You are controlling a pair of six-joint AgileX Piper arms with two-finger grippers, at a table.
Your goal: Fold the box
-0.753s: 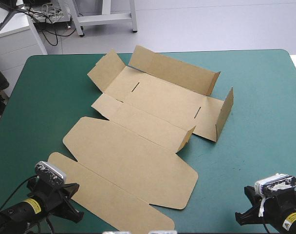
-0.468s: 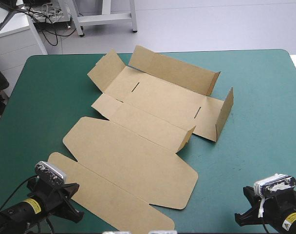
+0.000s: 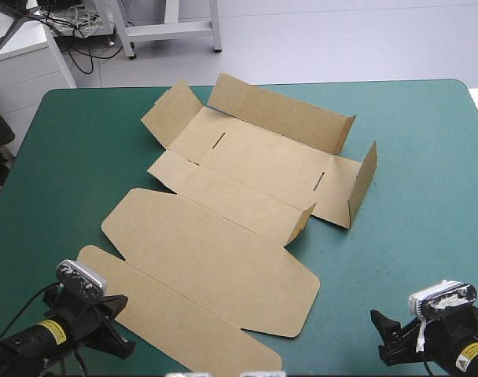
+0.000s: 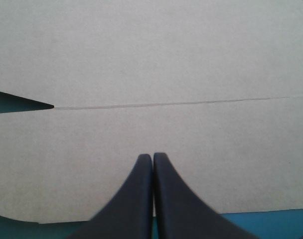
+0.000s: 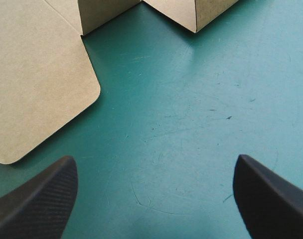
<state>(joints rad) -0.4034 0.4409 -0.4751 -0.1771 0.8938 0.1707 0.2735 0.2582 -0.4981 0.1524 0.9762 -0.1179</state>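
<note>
While the box [image 3: 223, 228] lies as a mostly unfolded sheet of brown board across the middle of the table, both arms sit low at its near edge. The teal-green cover [image 3: 412, 157] shows bare around the board on every side, widest toward 3 o'clock and 9 o'clock.

At the 12 o'clock end of the sheet the long far wall [image 3: 282, 114] stands raised, the end wall [image 3: 363, 184] at 3 o'clock is also up, and a side flap [image 3: 170, 110] at 10 o'clock tilts upward. Two short slots [image 3: 218, 140] are cut in the base panel between them. Toward 6 o'clock the big lid panel [image 3: 215, 259] with rounded corners lies flat, and beyond it the tuck flap [image 3: 176, 314] reaches almost to the near edge.

The left gripper [image 4: 152, 157], at 7 o'clock, has its black fingers pressed together in one pointed arch, tips over the flap, a straight crease [image 4: 191, 103] running across the board ahead of them. The tips do not touch the board.

The right gripper [image 5: 154, 159], at 5 o'clock, is released, its fingers spread wide over bare cover marked with fine scratches [image 5: 221, 117]. One rounded corner of the lid panel lies ahead at its 10 o'clock, apart from both fingers.
</note>
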